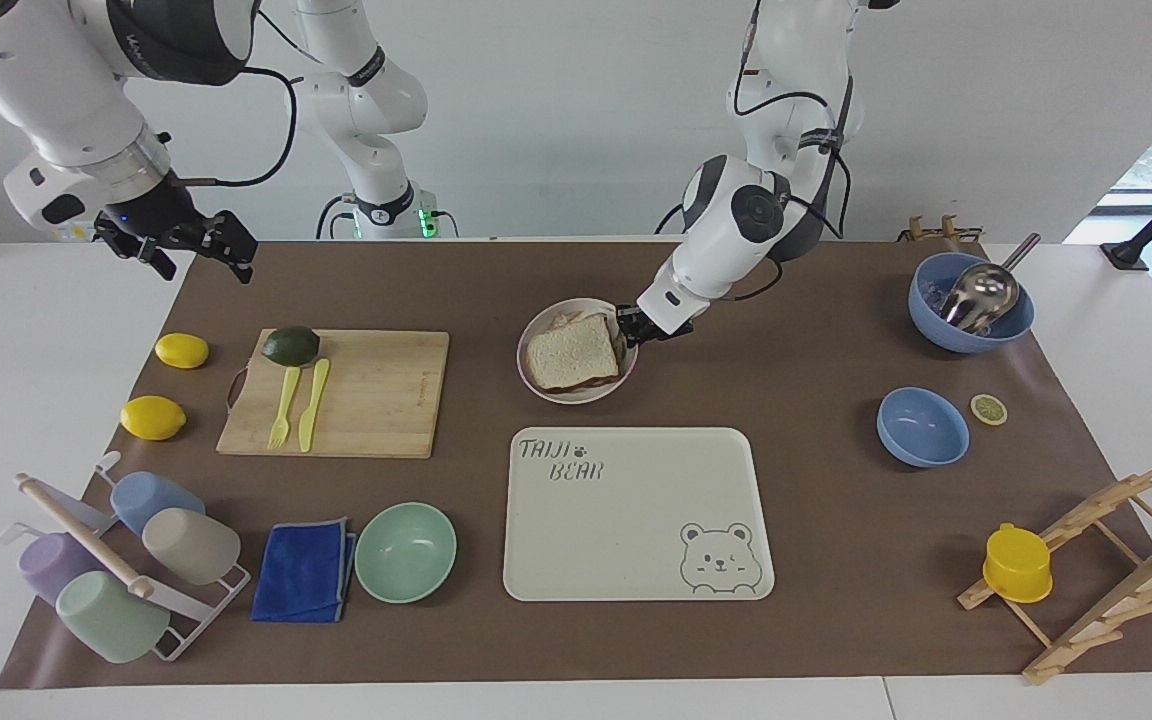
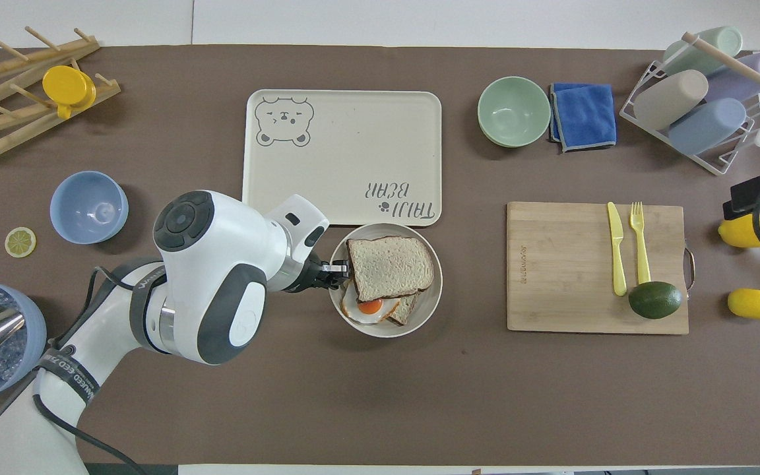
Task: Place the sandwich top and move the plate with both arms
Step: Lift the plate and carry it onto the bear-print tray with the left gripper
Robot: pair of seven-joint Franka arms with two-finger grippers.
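The left pincer is clamping shut on the rim of the plate, mid-worktop beside the tray, carrying the sandwich top over an egg-topped slice. The bread looks soft and light; the stiff rim is the handhold. The right pincer is waiting open above the worktop's corner.

White table covered by a brown mat, set with kitchenware.
On the mat: a cream bear tray, a mint green bowl beside a folded blue cloth, a wooden cutting board, two lemons, a white cup rack, two blue bowls, a lemon slice and a wooden drying rack. The plate sits nearer the robots than the tray.
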